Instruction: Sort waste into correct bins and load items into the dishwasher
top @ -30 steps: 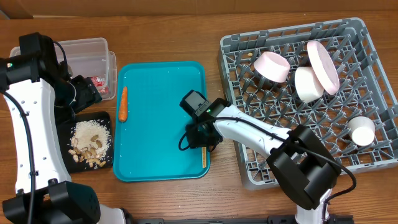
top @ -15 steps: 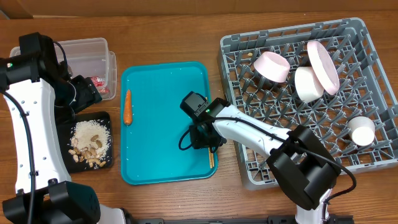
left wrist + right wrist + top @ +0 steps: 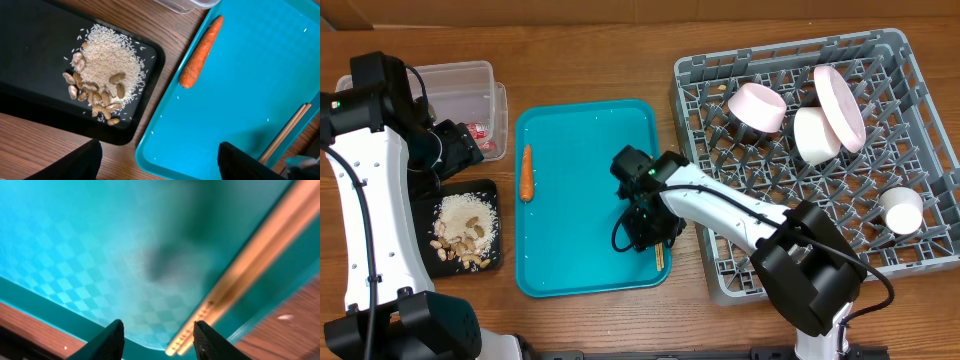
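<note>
An orange carrot (image 3: pixel 526 172) lies at the left edge of the teal serving tray (image 3: pixel 582 135); the left wrist view shows the carrot (image 3: pixel 200 52) too. Wooden chopsticks (image 3: pixel 663 257) lie along the tray's right rim. My right gripper (image 3: pixel 646 228) is open low over the tray, with the chopsticks (image 3: pixel 255 265) just beside its right finger. My left gripper (image 3: pixel 460 152) is open and empty, between the clear tub (image 3: pixel 455 80) and the black tray (image 3: pixel 488 266), which holds beige scraps (image 3: pixel 465 225). A red wrapper (image 3: pixel 480 131) shows inside the tub.
The grey dish rack (image 3: pixel 720 270) stands at the right with two bowls (image 3: pixel 757 106) (image 3: pixel 813 135), a leaning plate (image 3: pixel 840 105) and a white cup (image 3: pixel 901 208). Bare wood lies between the teal tray and the rack, and along the front edge.
The teal tray has slid a little to the right with the carrot. My right gripper has moved toward the tray's front right corner. The left arm has not moved.
</note>
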Motion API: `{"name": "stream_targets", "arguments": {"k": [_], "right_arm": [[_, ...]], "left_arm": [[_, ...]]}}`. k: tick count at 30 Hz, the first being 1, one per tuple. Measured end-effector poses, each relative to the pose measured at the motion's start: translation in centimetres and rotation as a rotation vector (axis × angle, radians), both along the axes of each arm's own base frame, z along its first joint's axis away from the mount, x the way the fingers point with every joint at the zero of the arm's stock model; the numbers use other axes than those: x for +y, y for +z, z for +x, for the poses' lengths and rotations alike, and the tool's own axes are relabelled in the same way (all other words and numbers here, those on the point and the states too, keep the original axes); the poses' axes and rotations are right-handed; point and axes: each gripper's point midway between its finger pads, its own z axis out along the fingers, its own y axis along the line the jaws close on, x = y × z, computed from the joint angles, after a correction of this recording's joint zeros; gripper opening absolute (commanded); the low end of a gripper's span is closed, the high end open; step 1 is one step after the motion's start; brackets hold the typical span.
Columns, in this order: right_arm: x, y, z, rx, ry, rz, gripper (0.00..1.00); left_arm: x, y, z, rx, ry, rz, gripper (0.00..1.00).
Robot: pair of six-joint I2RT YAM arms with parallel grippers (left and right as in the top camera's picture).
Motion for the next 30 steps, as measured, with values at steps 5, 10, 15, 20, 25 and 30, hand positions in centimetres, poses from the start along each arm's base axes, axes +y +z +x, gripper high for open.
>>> {"name": "stream_targets", "arguments": {"k": [5, 10, 15, 20, 25, 30], "right_arm": [[0.4, 2.3, 2.6, -0.122, 0.006, -0.009, 0.56], [0.7, 2.3, 3.6, -0.174, -0.03, -0.002, 0.56], [0.4, 0.9, 3.6, -0.176, -0.075, -0.007, 0.56], [-0.1, -1.7, 3.1, -0.127, -0.092, -0.057, 0.56], [0.0, -2.0, 3.0, -0.116, -0.099, -0.056, 0.57], [0.6, -2.0, 2.1, -0.065, -0.103, -0.022, 0.57]], "left_arm": [[0.0, 0.0, 0.0, 0.0, 0.0, 0.0, 0.76], [0.0, 0.0, 0.0, 0.0, 0.0, 0.0, 0.76], [0.0, 0.0, 0.0, 0.0, 0.0, 0.0, 0.76], [0.0, 0.0, 0.0, 0.001, 0.0, 0.0, 0.76], [0.0, 0.0, 0.0, 0.001, 0.0, 0.0, 0.76], [0.0, 0.0, 0.0, 0.001, 0.0, 0.0, 0.76]]}}
